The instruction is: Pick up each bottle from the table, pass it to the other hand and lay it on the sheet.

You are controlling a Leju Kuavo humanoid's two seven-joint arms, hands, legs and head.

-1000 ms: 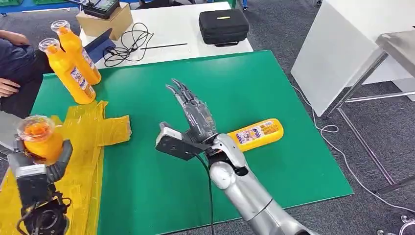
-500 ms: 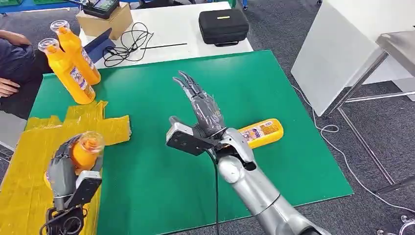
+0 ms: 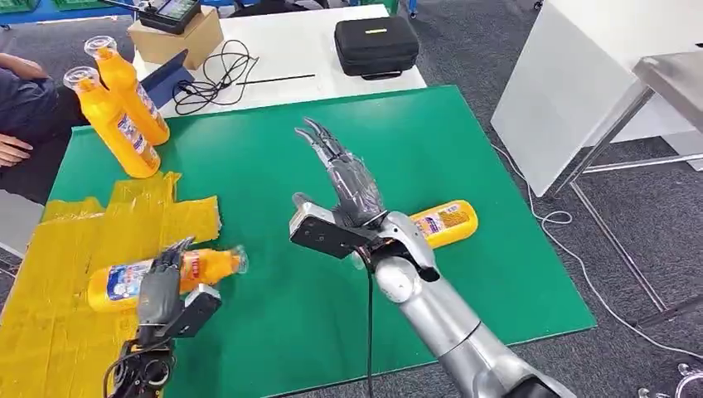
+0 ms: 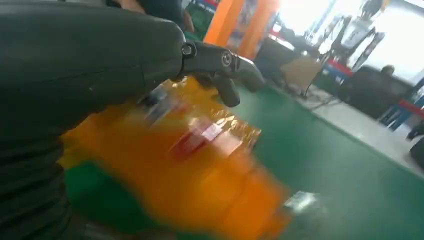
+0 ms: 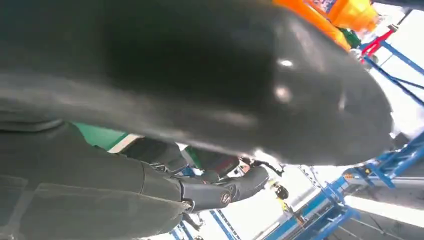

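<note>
1. Left hand (image 3: 166, 286): fingers opened over a bottle (image 3: 124, 278), letting it go, lying at 8 o'clock on the yellow sheet (image 3: 50, 249), neck overhanging the sheet's edge.
2. Right hand (image 3: 344, 178): spread, holding nothing, raised mid-mat.
3. Second bottle (image 3: 448, 222): on its side at 3 o'clock, partly behind the right wrist.
4. Handling: probably rigid, smooth plastic that rolls; grip mid-body.
5. Room: open green mat (image 3: 249, 166) between; two upright bottles (image 3: 124, 108) crowd 10 o'clock.

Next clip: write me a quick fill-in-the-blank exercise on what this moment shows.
1. The left hand is letting go of an orange bottle lying on the ____ sheet.
2. The right hand hovers with its fingers ____.
3. ____ orange bottles stand upright near the green mat's far corner.

Missing words: yellow; spread; two
</note>
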